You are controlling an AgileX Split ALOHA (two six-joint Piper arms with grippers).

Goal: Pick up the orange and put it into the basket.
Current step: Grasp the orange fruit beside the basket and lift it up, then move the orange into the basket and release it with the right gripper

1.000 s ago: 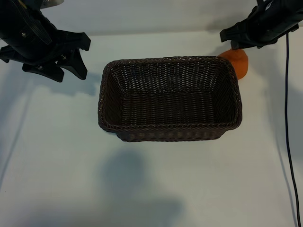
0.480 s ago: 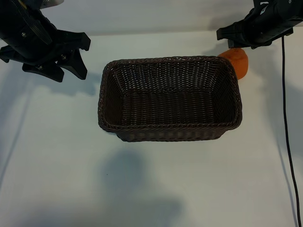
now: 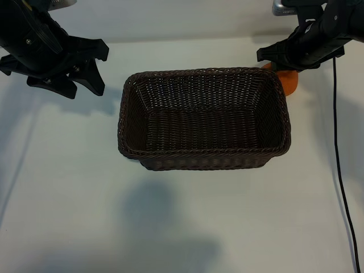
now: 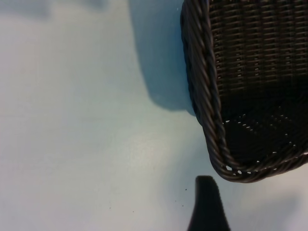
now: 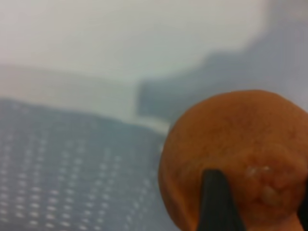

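The orange (image 3: 290, 84) lies on the white table just outside the far right corner of the dark woven basket (image 3: 129, 114), and my right arm hides only its upper part. My right gripper (image 3: 274, 61) hangs directly over it, open. In the right wrist view the orange (image 5: 231, 144) fills the space close in front, one dark fingertip (image 5: 215, 197) crosses its near face, and my right gripper (image 5: 260, 211) straddles it without a grip. My left gripper (image 3: 100, 68) is parked at the far left, open and empty, with one of its fingers (image 4: 207, 207) near the basket's corner (image 4: 216, 144).
The basket holds nothing. A black cable (image 3: 341, 165) runs down the table's right side. Bare white table surface (image 3: 170, 222) lies in front of the basket and to its left.
My right gripper has moved leftward and come over the orange, now covering only its upper part. The orange, basket and left arm have not moved.
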